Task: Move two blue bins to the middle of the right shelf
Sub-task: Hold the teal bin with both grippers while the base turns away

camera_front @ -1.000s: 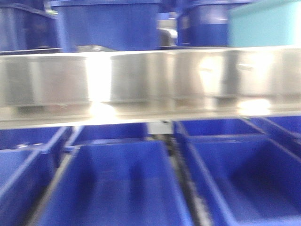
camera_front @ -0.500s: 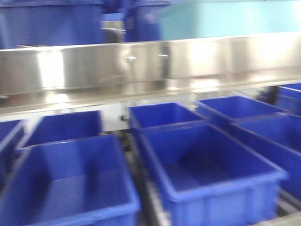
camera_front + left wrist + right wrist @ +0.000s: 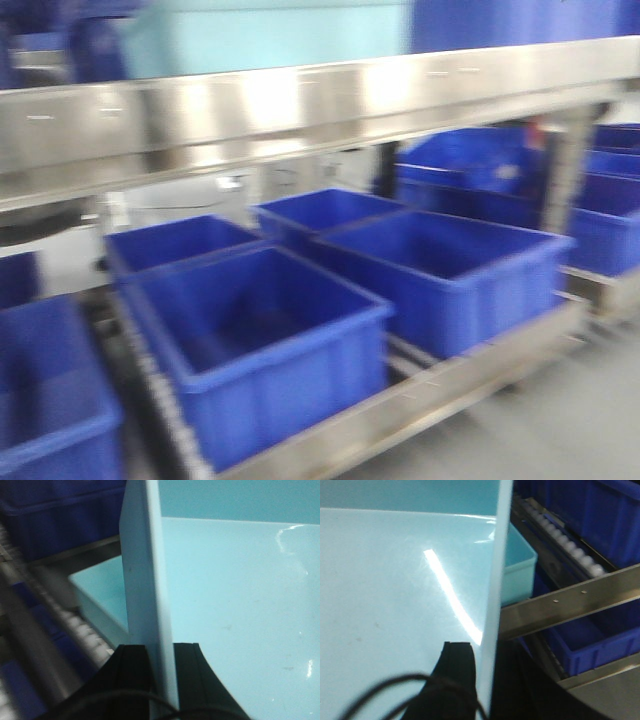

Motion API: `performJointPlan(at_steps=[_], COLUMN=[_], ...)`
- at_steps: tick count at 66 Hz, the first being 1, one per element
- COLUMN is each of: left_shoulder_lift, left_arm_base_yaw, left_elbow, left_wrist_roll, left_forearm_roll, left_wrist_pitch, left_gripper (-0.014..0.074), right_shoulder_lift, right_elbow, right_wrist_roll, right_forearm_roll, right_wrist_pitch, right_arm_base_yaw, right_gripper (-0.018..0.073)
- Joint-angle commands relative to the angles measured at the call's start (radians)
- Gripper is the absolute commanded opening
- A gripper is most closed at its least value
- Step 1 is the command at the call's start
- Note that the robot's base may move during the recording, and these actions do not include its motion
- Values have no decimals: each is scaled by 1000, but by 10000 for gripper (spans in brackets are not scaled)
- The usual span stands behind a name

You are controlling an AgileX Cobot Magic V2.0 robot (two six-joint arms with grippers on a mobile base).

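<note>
Front view, blurred: a steel shelf rail (image 3: 300, 110) runs across the frame, with dark-blue bins (image 3: 260, 350) standing in rows on the shelf level below it and a pale-blue bin (image 3: 270, 35) showing above it. Left wrist view: the left gripper (image 3: 160, 652) has its black jaws set one on each side of the upright side wall (image 3: 145, 580) of the pale-blue bin (image 3: 240, 605), pressed against that wall and holding it. Its smooth inner face fills the right of the frame, and a roller track (image 3: 85, 630) runs past on the left. Right wrist view: the right gripper (image 3: 487, 660) likewise straddles the opposite wall of the pale-blue bin (image 3: 395, 580), jaws closed onto it. A second pale-blue edge (image 3: 520, 565) shows just outside each gripped wall; whether it belongs to a separate bin cannot be told.
</note>
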Motion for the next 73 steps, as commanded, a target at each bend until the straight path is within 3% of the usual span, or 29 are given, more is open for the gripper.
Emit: performJointPlan(at_steps=[1,73], left_shoulder_lift=[-12,-12], left_arm_base_yaw=[-5,-5], left_elbow=[-15,-15], left_wrist_roll=[2,2], left_forearm_roll=[-67,-67], left_wrist_pitch=[-70,-72], left_gripper=[-111,-111], right_shoulder_lift=[-8,-8], right_elbow=[-9,-9], right_wrist_roll=[-12,-12], right_forearm_roll=[31,31], right_wrist_pitch=[-43,-43], right_arm_base_yaw=[2,2], right_gripper=[-153,-153])
